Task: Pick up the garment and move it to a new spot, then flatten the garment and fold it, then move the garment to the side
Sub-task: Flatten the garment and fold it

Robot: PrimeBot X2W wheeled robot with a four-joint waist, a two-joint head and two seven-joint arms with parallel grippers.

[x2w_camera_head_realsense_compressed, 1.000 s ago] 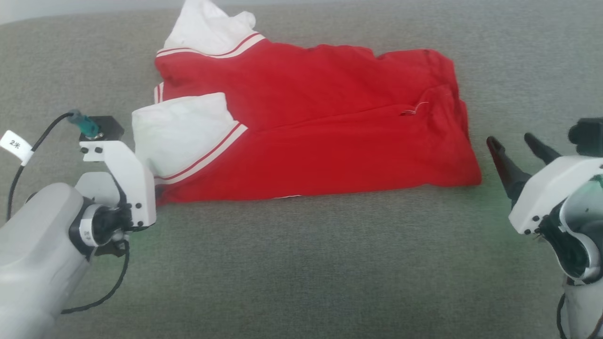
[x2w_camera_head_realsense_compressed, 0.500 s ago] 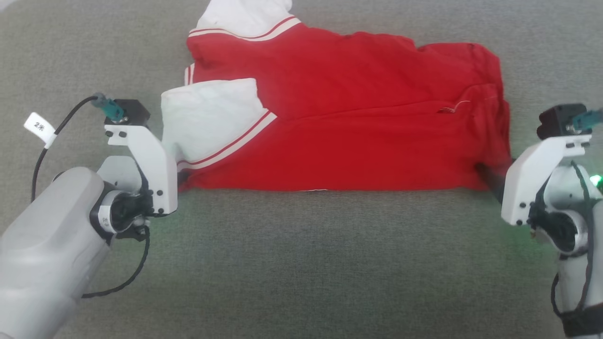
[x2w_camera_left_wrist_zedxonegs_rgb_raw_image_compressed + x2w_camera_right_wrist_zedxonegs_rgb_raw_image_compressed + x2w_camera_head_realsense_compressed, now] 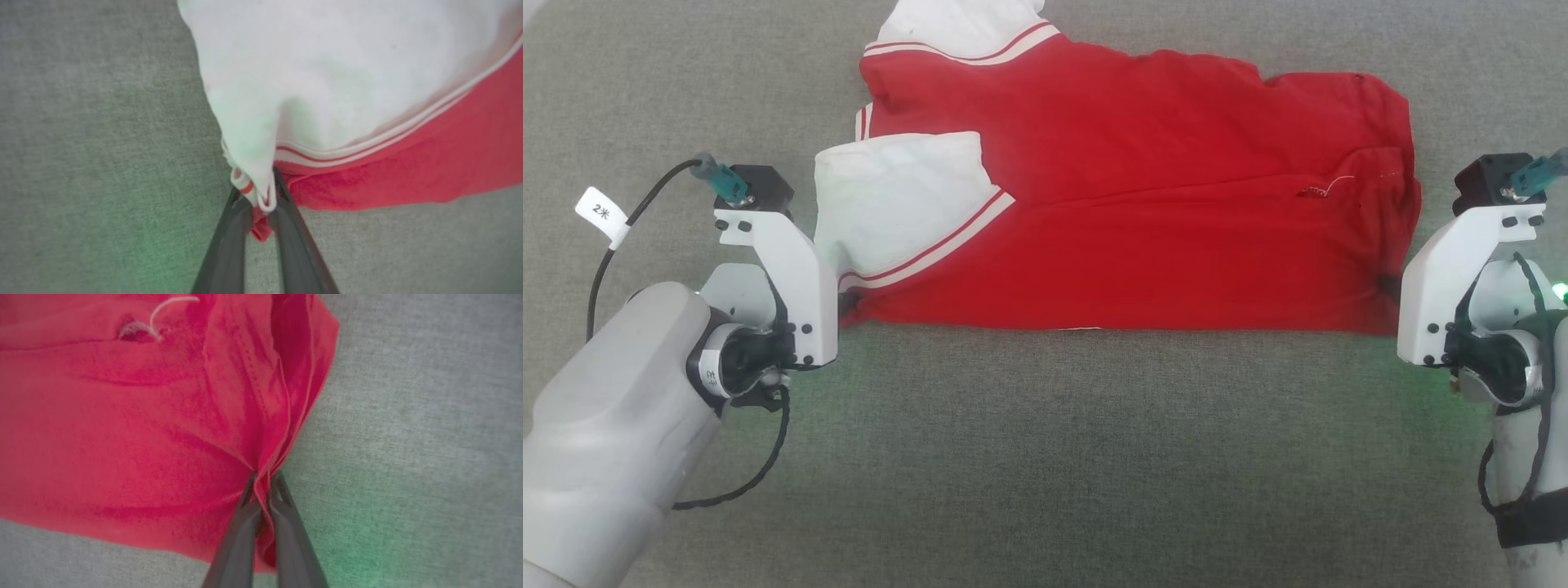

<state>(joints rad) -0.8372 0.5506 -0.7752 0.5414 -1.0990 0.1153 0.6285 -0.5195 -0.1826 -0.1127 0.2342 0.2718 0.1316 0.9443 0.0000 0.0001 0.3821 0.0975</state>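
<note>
The garment (image 3: 1143,212), a red jersey with white striped trim and white inside, lies folded on the grey cloth surface (image 3: 1045,457). My left gripper (image 3: 846,304) sits at its near left corner, mostly behind its white bracket. In the left wrist view that gripper (image 3: 257,196) is shut on the trimmed corner of the garment (image 3: 367,122). My right gripper (image 3: 1387,287) is at the near right corner. In the right wrist view it (image 3: 261,486) is shut on a bunched red fold of the garment (image 3: 122,416).
The grey cloth surface (image 3: 408,416) spreads around the garment on every side. A black cable (image 3: 613,245) with a white tag loops from the left wrist. A loose white thread (image 3: 1327,189) sticks up from the garment's right part.
The right gripper moved in from the right, where it stood open, to the garment's near right corner and shut on it. The camera view shifted. The left gripper kept its hold.
</note>
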